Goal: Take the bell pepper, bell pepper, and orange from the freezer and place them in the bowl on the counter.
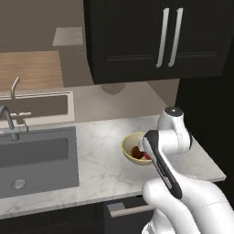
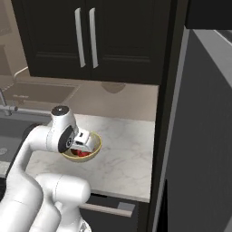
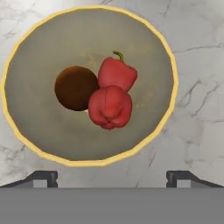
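The bowl sits on the counter about midway between its front and back edges, right of the sink. Inside it lie both peppers, one with its green stem up and the other pressed against it, and the orange touching both on their left. All 3 rest near the bowl's middle, well in from the rim.

The gripper hangs straight above the bowl, jaws spread wide with nothing between them; the tips stand far apart at the bottom edge of the hand view, clear of the rim.

By the look of it the placing is done, so the risks now come from the retreat. If the hand drops or swings sideways before lifting, a tip could clip the near rim and shove or tip the bowl, which is light and shallow enough to slide on smooth stone. The peppers are lumpy and leaning on each other, and the orange is round, so a jolt could roll 1 up the low wall and out. The bowl lies some way back from the counter's front edge, but a hard push that way could still send it off. A straight lift avoids all this.
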